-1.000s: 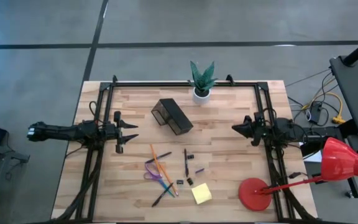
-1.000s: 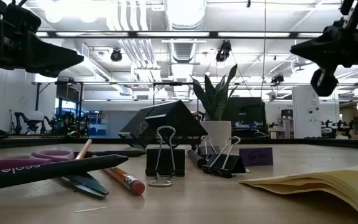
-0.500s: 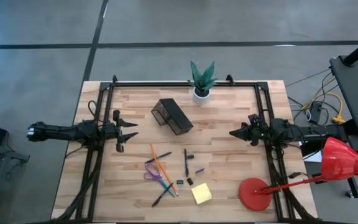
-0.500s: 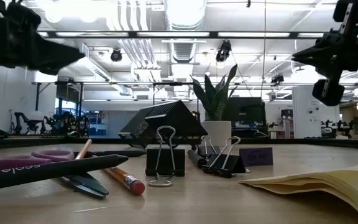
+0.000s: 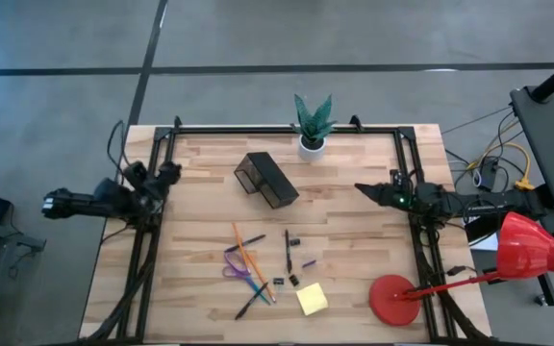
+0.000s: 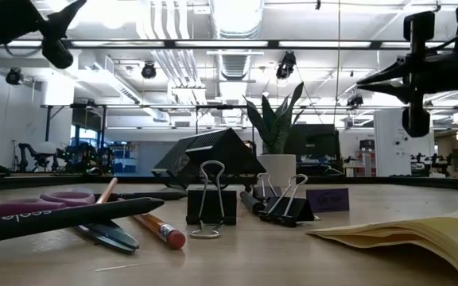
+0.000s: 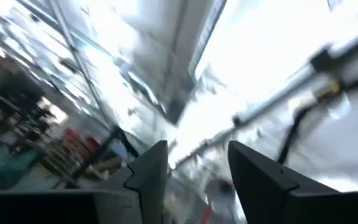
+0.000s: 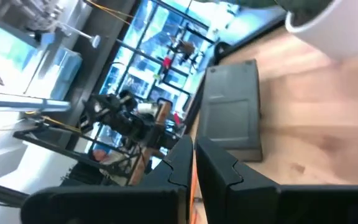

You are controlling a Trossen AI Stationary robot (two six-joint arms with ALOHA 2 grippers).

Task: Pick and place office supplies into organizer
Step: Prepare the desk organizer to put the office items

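Observation:
The black organizer (image 5: 266, 180) lies tipped on the far half of the table and shows in the low view (image 6: 213, 155) and the right wrist view (image 8: 232, 109). Purple-handled scissors (image 5: 236, 264), an orange pencil (image 5: 246, 256), a black pen (image 5: 288, 250), small clips (image 5: 279, 282) and the yellow sticky pad (image 5: 312, 300) lie flat near the front. My left gripper (image 5: 169, 171) is open, raised over the left edge, pointing up at the ceiling (image 7: 197, 149). My right gripper (image 5: 359, 188) is shut (image 8: 194, 144) and hangs level, right of the organizer.
A white pot with a green plant (image 5: 313, 127) stands at the far edge behind the organizer. A red disc (image 5: 395, 298) sits at the near right corner, with a red cone-shaped object (image 5: 532, 248) beyond the table. Binder clips (image 6: 211, 202) stand close to the low camera.
My left gripper has drawn back toward the table's left edge and tipped upward, so it now points at the ceiling. My right gripper has shifted slightly toward the far edge and rolled about its own axis. Nothing on the table has moved.

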